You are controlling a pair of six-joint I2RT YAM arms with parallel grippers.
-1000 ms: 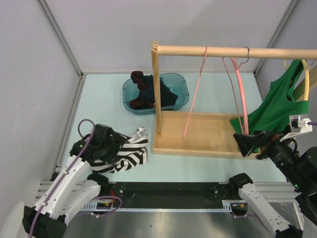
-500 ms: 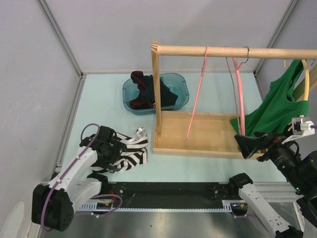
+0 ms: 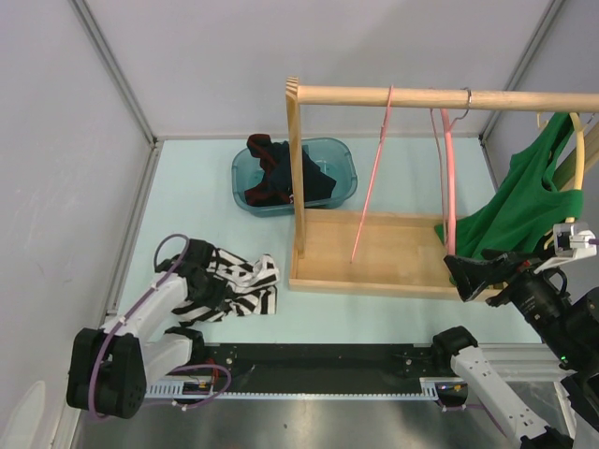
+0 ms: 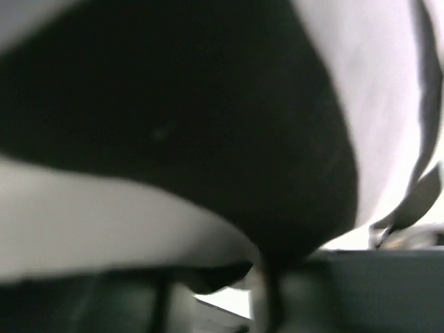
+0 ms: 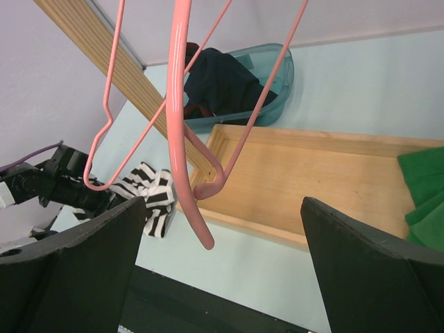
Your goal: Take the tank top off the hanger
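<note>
A black-and-white striped tank top [image 3: 248, 285] lies crumpled on the table at the left, off any hanger; it also shows at the left of the right wrist view [image 5: 151, 196]. My left gripper [image 3: 213, 281] is pressed down into it. Blurred striped cloth [image 4: 208, 125] fills the left wrist view above the blurred jaws at the bottom edge. A thick pink hanger [image 3: 448, 187] hangs bare from the wooden rail [image 3: 421, 96]. My right gripper [image 3: 465, 273] stands open just in front of its lower end [image 5: 201, 232], with nothing between the fingers [image 5: 223, 201].
A thin pink wire hanger [image 3: 372, 178] also hangs bare from the rail. A green garment [image 3: 519, 206] hangs on a yellow hanger [image 3: 580, 154] at the far right. The rack's wooden tray base [image 3: 393, 248] sits below. A teal bin [image 3: 344, 168] holds dark clothes behind it.
My left gripper has dropped lower onto the striped tank top, and the cloth has bunched toward it. The thick pink hanger has swung a little. The right gripper has barely moved.
</note>
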